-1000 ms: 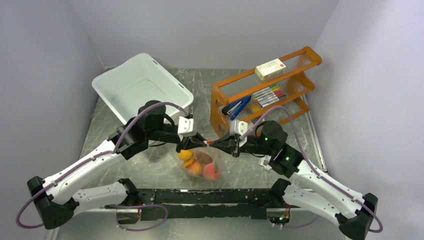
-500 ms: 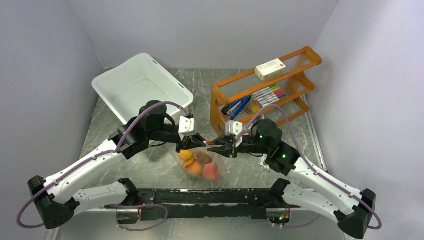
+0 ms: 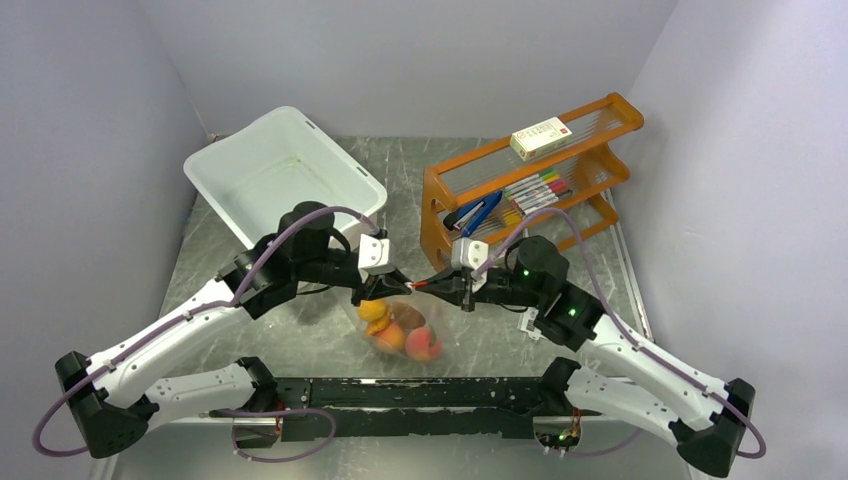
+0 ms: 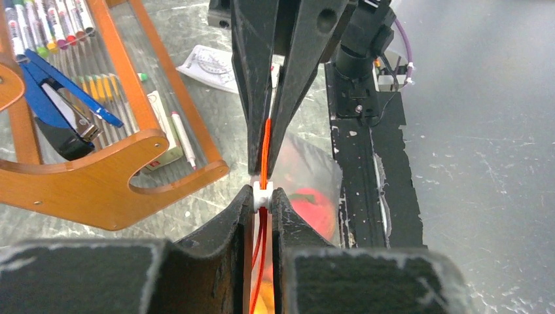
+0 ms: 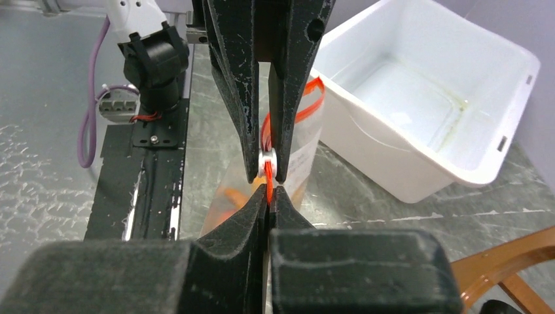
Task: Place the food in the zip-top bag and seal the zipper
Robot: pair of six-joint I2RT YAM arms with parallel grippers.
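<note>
Food [image 3: 398, 330] is lying inside the zip-top bag [image 3: 438, 338] at the near middle of the surface [image 3: 300, 330]. Left gripper [image 3: 392, 287] and right gripper [image 3: 430, 287] are both pinching the zipper [image 4: 264, 147] with jaws closed tight, tips nearly meeting, the left one at the white slider [image 4: 262, 196], holding the bag's mouth up between them.
</note>
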